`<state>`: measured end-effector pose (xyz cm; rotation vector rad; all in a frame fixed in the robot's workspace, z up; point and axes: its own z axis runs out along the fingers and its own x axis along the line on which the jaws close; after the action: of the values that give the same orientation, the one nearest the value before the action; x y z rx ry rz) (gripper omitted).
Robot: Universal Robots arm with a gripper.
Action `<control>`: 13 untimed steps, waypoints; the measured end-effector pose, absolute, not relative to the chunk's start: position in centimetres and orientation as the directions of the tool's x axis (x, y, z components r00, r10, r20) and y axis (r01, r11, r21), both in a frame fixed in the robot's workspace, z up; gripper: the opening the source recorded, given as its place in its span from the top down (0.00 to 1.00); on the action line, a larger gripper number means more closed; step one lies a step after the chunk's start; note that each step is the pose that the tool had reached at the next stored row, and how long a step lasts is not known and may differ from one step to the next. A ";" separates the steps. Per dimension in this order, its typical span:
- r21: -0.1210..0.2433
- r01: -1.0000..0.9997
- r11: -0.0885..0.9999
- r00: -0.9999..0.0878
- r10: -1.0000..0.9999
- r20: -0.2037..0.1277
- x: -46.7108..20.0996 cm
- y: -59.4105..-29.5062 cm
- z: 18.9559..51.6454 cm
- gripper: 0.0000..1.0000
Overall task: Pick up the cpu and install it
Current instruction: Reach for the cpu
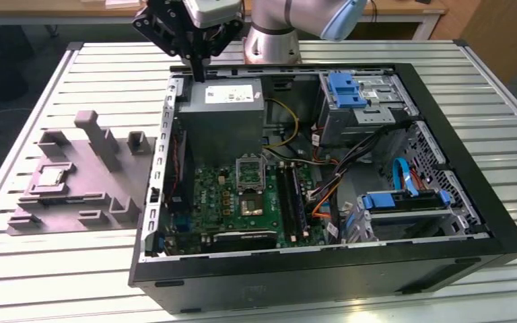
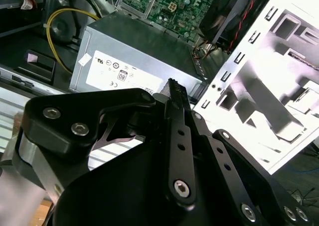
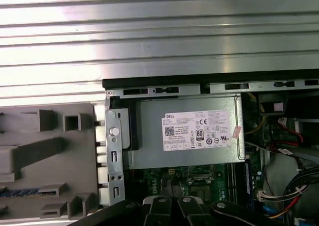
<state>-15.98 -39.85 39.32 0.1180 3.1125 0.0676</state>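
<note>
Gripper (image 1: 202, 70): hovering fingers-together, empty, over power supply (image 1: 221, 118); pickup pending, needing opening; cpu (image 1: 50, 176) lying on tray (image 1: 61, 207), 8 o'clock.

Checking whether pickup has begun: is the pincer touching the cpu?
Apart. The exterior view shows the pincer above the power supply, with the cpu lying in the grey tray well off to that view's left.
</note>
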 end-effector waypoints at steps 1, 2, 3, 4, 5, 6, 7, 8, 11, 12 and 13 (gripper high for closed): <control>0.044 0.075 0.996 -0.997 0.076 -0.024 -16.0 -39.9 39.3 0.89; 0.044 0.075 0.996 -0.997 0.076 -0.024 -16.0 -39.8 39.3 0.89; 0.044 0.075 0.996 -0.997 0.076 -0.025 -16.1 -39.8 39.3 0.89; 0.044 0.075 0.996 -0.997 0.076 -0.024 -16.1 -39.8 39.3 0.89; 0.044 0.075 0.996 -0.997 0.076 -0.024 -16.1 -39.8 39.3 0.89; 0.044 0.075 0.996 -0.997 0.076 -0.024 -16.2 -39.8 39.3 0.89; 0.044 0.075 0.996 -0.997 0.076 -0.024 -16.2 -39.9 39.3 0.89; 0.044 0.075 0.996 -0.997 0.076 -0.024 -16.2 -39.9 39.3 0.89; 0.044 0.075 0.996 -0.997 0.076 -0.024 -16.3 -39.8 39.3 0.89; 0.044 0.075 0.996 -0.997 0.076 -0.024 -16.3 -39.9 39.3 0.89; 0.044 0.075 0.996 -0.997 0.076 -0.024 -16.3 -39.8 39.3 0.89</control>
<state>-16.35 -39.85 39.32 0.1180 3.1125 0.0677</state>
